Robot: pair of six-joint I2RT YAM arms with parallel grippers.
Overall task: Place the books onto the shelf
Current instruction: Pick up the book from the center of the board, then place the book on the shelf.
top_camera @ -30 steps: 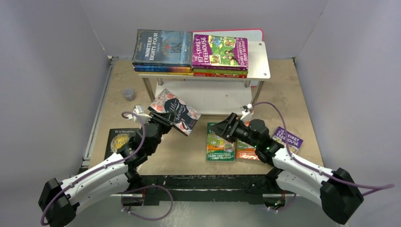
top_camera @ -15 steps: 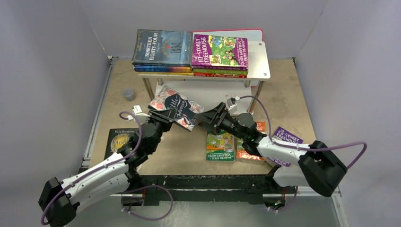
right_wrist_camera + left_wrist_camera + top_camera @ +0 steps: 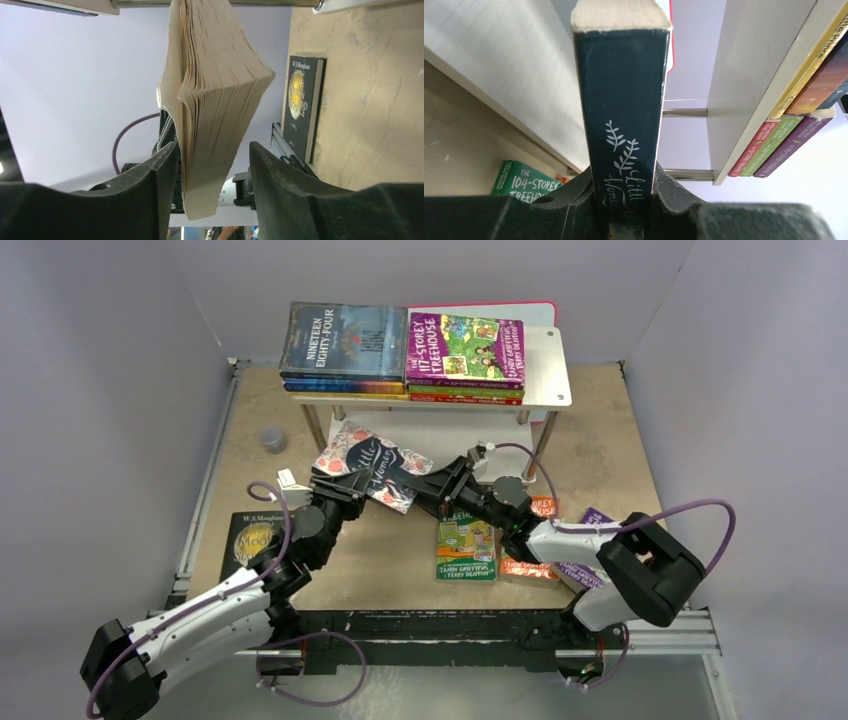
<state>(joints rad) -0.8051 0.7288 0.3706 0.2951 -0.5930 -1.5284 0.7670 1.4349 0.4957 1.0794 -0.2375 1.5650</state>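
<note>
From above, the floral book (image 3: 372,464) covers the tip of each pincer's lower finger, so their grip cannot be read there. The right arm (image 3: 590,560) hides most of a purple book (image 3: 600,517), part of an orange book (image 3: 545,506) and a corner of the green book (image 3: 465,548). On the shelf (image 3: 548,375) only the 2 top covers are plain; the books under them show edges alone, and the top board hides most of the lower tier. A grey round thing (image 3: 272,438) at the left is too small to identify. In the left wrist view the fingers (image 3: 574,195) cut off the end of the spine's title.

The floral book hangs tilted in the air in front of the shelf, lower than its top board, between the 2 arms. The left pincer (image 3: 625,200) is clamped on the bottom of the spine, 1 finger pressed to each cover. The right pincer (image 3: 212,162) straddles the opposite page edge with its jaws apart: 1 finger (image 3: 157,170) is at the cover that has fanned off the pages, whether touching I cannot tell, and the other stands clear of the book.

A dark blue book (image 3: 345,340) and a cartoon book (image 3: 465,345) top 2 stacks on the shelf. A black book (image 3: 255,538) lies flat on the table (image 3: 620,440) by the left arm.
</note>
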